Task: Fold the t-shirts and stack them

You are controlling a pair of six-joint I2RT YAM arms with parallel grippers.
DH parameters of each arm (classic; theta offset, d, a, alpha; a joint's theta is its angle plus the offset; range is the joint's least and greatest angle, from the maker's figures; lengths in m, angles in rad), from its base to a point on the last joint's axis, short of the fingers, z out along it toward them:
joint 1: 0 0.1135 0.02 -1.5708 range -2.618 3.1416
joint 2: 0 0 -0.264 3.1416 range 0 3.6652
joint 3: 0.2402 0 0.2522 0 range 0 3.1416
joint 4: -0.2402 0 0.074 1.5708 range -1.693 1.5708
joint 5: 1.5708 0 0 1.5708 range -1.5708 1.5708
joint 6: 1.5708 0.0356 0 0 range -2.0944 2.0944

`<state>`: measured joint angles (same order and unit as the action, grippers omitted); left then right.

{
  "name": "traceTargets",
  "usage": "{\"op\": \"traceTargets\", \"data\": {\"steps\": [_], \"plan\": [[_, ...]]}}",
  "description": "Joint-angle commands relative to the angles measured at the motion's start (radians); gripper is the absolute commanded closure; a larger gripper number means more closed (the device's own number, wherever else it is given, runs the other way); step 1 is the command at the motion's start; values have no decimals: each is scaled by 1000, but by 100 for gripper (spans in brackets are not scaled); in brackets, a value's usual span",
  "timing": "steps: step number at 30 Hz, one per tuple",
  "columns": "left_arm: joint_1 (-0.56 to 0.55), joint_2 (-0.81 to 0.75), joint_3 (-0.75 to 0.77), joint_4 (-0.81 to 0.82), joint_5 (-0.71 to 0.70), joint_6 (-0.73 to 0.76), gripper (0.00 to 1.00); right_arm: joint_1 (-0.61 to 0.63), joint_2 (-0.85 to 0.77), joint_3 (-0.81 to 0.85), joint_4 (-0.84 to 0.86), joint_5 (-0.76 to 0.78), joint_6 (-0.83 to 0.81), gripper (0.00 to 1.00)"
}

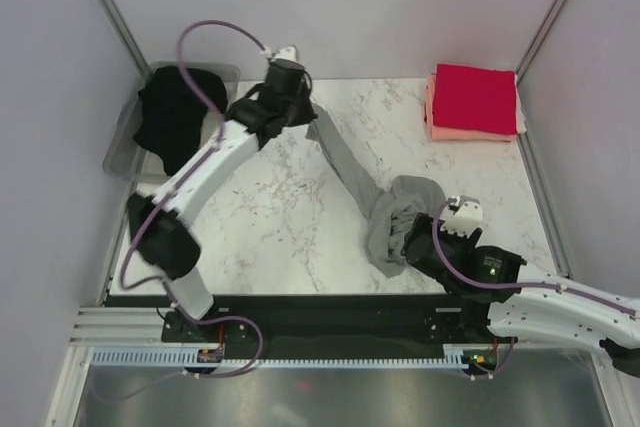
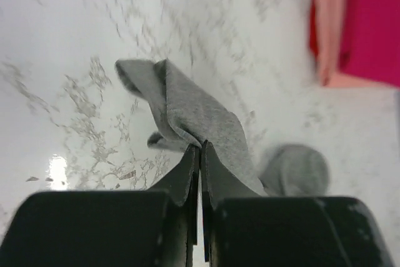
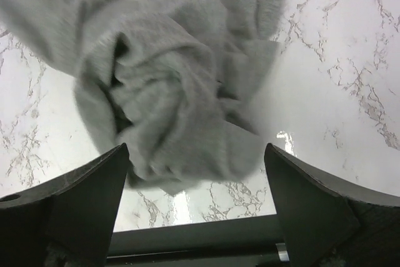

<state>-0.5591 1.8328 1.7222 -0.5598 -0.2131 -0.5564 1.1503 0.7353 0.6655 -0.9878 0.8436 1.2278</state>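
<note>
Grey t-shirt (image 1: pixel 395 212) (image 2: pixel 194 114) (image 3: pixel 175 92): unfolded, pulled into a long strip that runs slantwise from the far middle of the table (image 1: pixel 270 227) to a crumpled bunch close to the near right edge.
Left claw (image 1: pixel 305 119) (image 2: pixel 200 151): reaches to the far middle of the table, its fingers pressed together on the far end of the grey t-shirt, which is raised off the marble there.
Right claw (image 1: pixel 415 242) (image 3: pixel 194 154): fingers spread wide apart, held above the table at the near right edge, with the crumpled bunch below and ahead of them; contact with the cloth cannot be told.
Black t-shirt (image 1: pixel 180 117): heaped in the clear bin (image 1: pixel 122 137) at the far left corner.
Red t-shirt (image 1: pixel 475 97) (image 2: pixel 375 23): folded square, on top of the stack at the far right corner.
Pink t-shirt (image 1: pixel 465 133) (image 2: pixel 328 35): folded under the red one, its edges showing along the left and near sides.
</note>
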Motion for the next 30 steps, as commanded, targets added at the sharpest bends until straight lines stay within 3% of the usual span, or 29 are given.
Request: {"op": "traceTargets", "data": {"steps": [1,2,7,9,12,15,20,25,30], "plan": [[11,-344,10,-87,-121,66,98,-9,12,43,-2,20,-13,4],[10,-392,-16,-125,-127,55,98,-11,24,42,3,18,-13,4],[10,-752,-461,-126,-152,-33,98,-12,104,8,92,-37,-33,7],[11,-800,-638,-124,-138,-54,98,-12,124,-6,214,-113,-104,8],[11,-863,-783,-132,-94,-77,98,-12,176,-20,456,-284,-210,8],[13,-926,-841,-138,-86,-83,98,-12,283,8,624,-412,-281,7],[18,-960,-817,-173,-101,-62,98,-26,518,143,739,-449,-326,2],[22,-984,-744,-229,-118,-62,98,-259,725,180,905,-673,-341,6],[25,-1003,-710,-253,-112,-68,98,-356,916,302,980,-745,-422,12]]}}
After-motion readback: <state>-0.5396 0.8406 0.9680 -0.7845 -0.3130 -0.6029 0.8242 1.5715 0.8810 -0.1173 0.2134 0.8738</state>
